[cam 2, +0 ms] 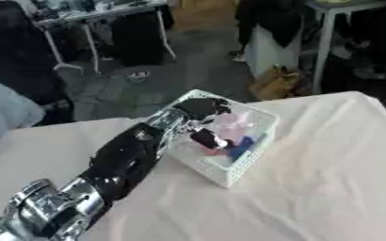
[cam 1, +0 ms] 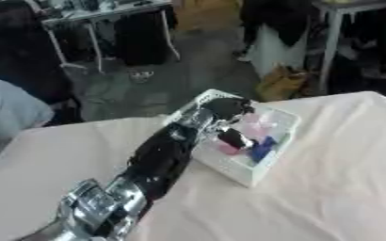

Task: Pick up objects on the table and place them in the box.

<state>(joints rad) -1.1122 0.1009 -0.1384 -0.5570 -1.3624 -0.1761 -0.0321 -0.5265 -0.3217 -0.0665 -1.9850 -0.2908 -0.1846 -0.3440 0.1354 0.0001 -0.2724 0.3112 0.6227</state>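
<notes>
A white mesh box [cam 1: 229, 168] stands on the pale pink table, toward the far edge. Inside it lie pink things [cam 1: 258, 123], a blue thing [cam 1: 262, 148] and a small red-pink thing [cam 1: 227, 149]. My left arm [cam 1: 159, 160] reaches in from the lower left, and my left hand [cam 2: 198, 107] hangs over the box's near-left part. A dark shape [cam 2: 205, 138] shows just below the hand, inside the box; whether it belongs to the hand or is an object is unclear. My right hand shows in neither view.
The tablecloth [cam 1: 336, 179] spreads wide to the right of the box and in front of it. Beyond the far table edge are a floor, a metal-legged table [cam 1: 106, 28], bags and dark furniture. A grey sleeve [cam 1: 7, 110] shows at the left edge.
</notes>
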